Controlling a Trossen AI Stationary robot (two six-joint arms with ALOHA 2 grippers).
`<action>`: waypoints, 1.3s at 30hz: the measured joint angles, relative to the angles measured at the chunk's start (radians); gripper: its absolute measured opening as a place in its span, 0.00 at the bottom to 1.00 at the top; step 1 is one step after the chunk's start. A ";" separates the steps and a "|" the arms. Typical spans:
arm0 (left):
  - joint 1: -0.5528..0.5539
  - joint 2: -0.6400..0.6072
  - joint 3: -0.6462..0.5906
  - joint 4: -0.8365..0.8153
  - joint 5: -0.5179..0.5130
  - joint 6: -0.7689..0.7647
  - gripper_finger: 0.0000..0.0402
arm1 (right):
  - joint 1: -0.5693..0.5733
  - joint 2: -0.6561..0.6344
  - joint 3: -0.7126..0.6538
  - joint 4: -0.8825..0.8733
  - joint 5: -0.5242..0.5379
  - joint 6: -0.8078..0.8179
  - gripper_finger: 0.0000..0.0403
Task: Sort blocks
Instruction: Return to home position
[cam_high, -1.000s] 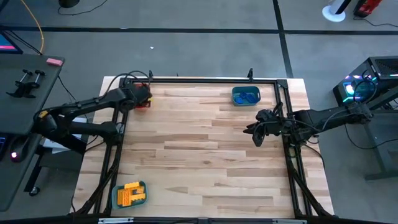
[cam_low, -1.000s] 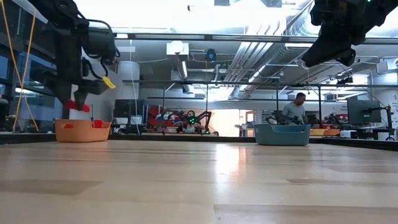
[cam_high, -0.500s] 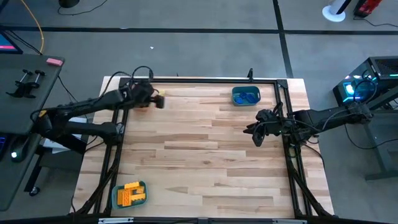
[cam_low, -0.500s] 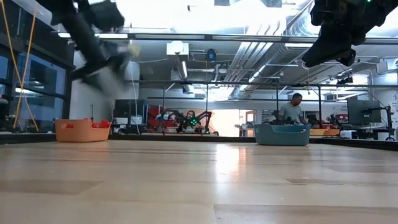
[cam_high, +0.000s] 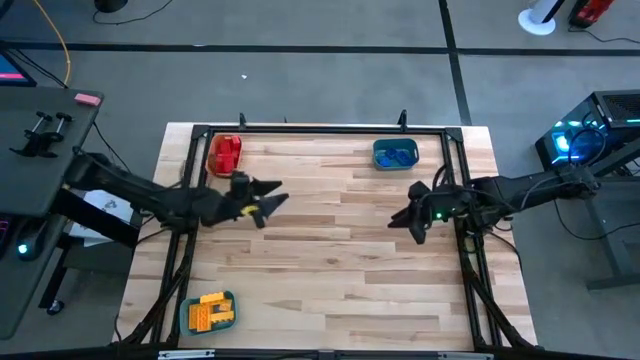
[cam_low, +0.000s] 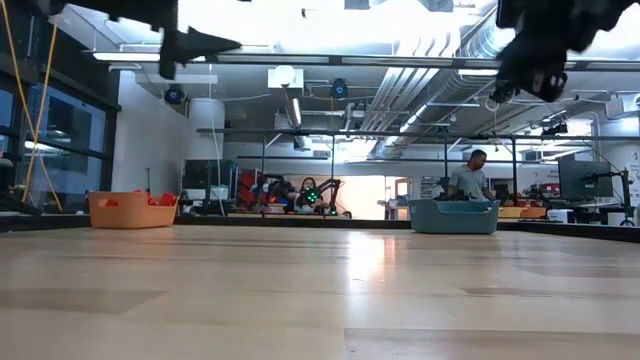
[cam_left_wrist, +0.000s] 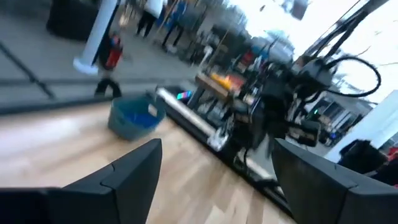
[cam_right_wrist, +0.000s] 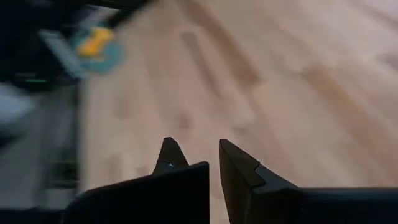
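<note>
Above the left half of the counter (cam_high: 330, 255), the left gripper (cam_high: 272, 204) is held clear of the wood, its fingers (cam_left_wrist: 124, 177) spread wide with nothing between them. The right gripper (cam_high: 406, 219) is held above the right side, its fingers (cam_right_wrist: 242, 171) drawn almost together on nothing. The red blocks (cam_high: 228, 152) are gathered in the orange tray (cam_high: 213, 154) at the far left corner, the blue blocks (cam_high: 397, 153) in the teal tray (cam_high: 379, 155) at the far right, and the yellow blocks (cam_high: 206, 312) in the other teal tray (cam_high: 229, 316) at the near left corner.
</note>
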 joint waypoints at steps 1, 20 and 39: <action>-0.002 -0.037 -0.018 0.011 -0.008 0.035 0.71 | 0.000 0.000 0.000 0.038 -0.041 -0.004 0.00; 0.072 -0.845 -0.483 -0.123 0.156 0.025 0.60 | 0.001 -0.006 0.070 0.512 -0.038 0.144 0.00; 0.054 -0.851 -0.487 -0.186 0.163 0.020 0.51 | 0.177 -0.196 -0.030 0.370 -0.032 -0.036 0.00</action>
